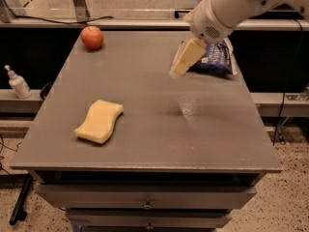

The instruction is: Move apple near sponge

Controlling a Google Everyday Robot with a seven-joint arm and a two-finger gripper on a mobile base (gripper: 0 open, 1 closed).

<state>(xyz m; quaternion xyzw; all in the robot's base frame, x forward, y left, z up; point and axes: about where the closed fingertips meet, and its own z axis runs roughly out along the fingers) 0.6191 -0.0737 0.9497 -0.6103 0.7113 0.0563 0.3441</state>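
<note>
The apple (92, 37) sits at the far left corner of the table (145, 88), well apart from the sponge (99, 121) near the front left. The gripper (186, 58) hangs over the far right side beside a blue bag (216, 59); I cannot tell whether it is apart or together. The apple lies leftward of it in the camera view, slightly farther back.

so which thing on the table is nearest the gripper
The blue bag at the far right, just beside the gripper hovering there. The apple sits at the far left corner and the sponge near the front left, both farther off.
</note>
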